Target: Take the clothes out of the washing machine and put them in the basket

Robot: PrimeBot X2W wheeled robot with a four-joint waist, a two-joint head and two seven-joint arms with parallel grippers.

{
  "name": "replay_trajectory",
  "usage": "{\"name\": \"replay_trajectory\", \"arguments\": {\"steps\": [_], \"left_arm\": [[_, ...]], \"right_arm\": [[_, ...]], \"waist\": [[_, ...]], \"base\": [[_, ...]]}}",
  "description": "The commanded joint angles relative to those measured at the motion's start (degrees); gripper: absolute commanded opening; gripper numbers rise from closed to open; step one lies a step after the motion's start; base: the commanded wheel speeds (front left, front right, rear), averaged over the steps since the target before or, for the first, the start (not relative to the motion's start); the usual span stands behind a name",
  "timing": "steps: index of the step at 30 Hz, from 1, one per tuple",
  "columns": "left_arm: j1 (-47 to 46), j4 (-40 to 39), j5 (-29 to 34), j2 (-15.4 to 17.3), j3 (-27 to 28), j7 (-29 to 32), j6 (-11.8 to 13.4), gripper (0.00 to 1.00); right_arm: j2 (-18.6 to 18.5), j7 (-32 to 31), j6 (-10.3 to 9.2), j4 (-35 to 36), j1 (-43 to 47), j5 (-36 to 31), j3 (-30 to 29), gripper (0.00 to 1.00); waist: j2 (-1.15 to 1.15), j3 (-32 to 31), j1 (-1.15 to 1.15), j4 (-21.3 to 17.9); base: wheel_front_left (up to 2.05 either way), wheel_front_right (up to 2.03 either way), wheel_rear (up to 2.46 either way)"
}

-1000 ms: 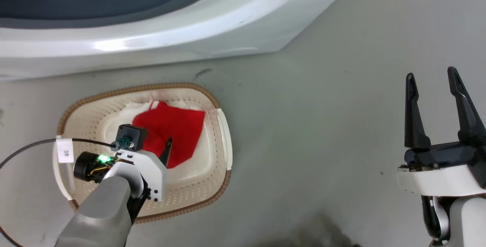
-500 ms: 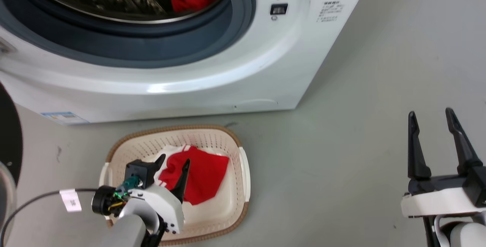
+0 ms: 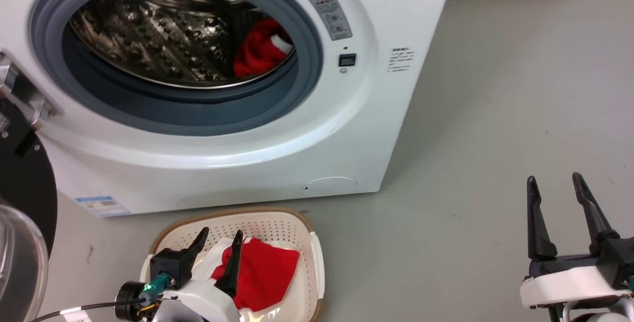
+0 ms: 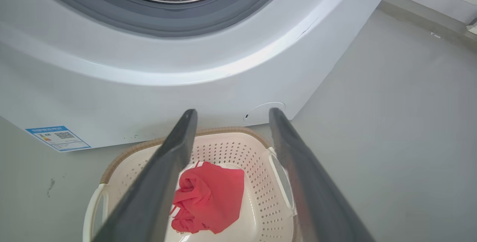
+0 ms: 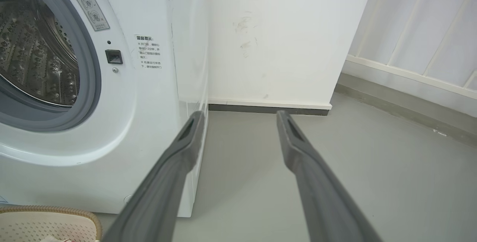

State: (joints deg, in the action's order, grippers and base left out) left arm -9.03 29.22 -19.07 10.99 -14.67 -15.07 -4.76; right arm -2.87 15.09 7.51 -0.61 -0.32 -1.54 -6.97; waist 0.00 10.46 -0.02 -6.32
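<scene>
The white washing machine (image 3: 346,129) stands with its porthole uncovered, and a red garment (image 3: 257,52) lies at the right of the steel drum. On the floor in front sits the cream basket (image 3: 307,242) with another red garment (image 3: 267,275) in it. My left gripper (image 3: 221,239) hovers above the basket, open and empty; the left wrist view shows the basket (image 4: 257,160) and the red garment (image 4: 210,197) below its fingers (image 4: 175,160). Off to the right, my right gripper (image 3: 553,184) is open and empty over bare floor, and its wrist view faces the machine's (image 5: 149,123) right corner.
The black-framed glass door (image 3: 22,228) hangs open at the left edge. A white wall with a dark skirting (image 5: 268,108) runs behind the machine. Grey floor (image 3: 470,138) stretches right of the machine and basket. A cable (image 3: 79,307) trails from my left wrist.
The head camera has tilted up, bringing the drum and the garment inside into view. My left gripper has risen out of the basket with its fingers spread; the red garment stays in the basket.
</scene>
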Motion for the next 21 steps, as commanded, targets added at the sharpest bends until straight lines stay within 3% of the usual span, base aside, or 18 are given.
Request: {"name": "replay_trajectory", "arguments": {"steps": [1, 9, 14, 21], "left_arm": [[0.94, -1.94, 1.16, 0.0, 1.08, -0.15, 0.16, 1.0], [-1.85, -5.2, 1.79, 1.34, 4.25, -0.15, -0.98, 1.0], [-9.21, -5.05, 1.65, 5.29, 5.02, 1.2, -1.61, 1.0], [-23.68, -3.64, 0.43, 11.24, 5.34, 7.8, -2.34, 1.0]], "right_arm": [[-0.02, 0.12, -0.04, -0.11, 0.7, 0.65, 0.28, 1.0], [-0.02, 0.12, -0.04, 0.45, 0.66, 1.75, 1.87, 1.0], [-0.02, 0.12, -0.05, 1.08, -0.69, 2.66, 2.4, 1.0], [-0.02, 0.12, -0.04, 1.96, -2.27, 4.19, 3.62, 1.0]], "waist": [[0.0, -1.15, 0.02, -1.58], [0.0, 0.99, 0.02, -5.01], [0.0, 5.36, 0.02, -7.54], [0.0, 12.08, 0.02, -10.7]], "base": [[0.0, 0.0, 0.0], [0.0, 0.0, 0.0], [0.0, 0.0, 0.0], [0.0, 0.0, 0.0]]}}
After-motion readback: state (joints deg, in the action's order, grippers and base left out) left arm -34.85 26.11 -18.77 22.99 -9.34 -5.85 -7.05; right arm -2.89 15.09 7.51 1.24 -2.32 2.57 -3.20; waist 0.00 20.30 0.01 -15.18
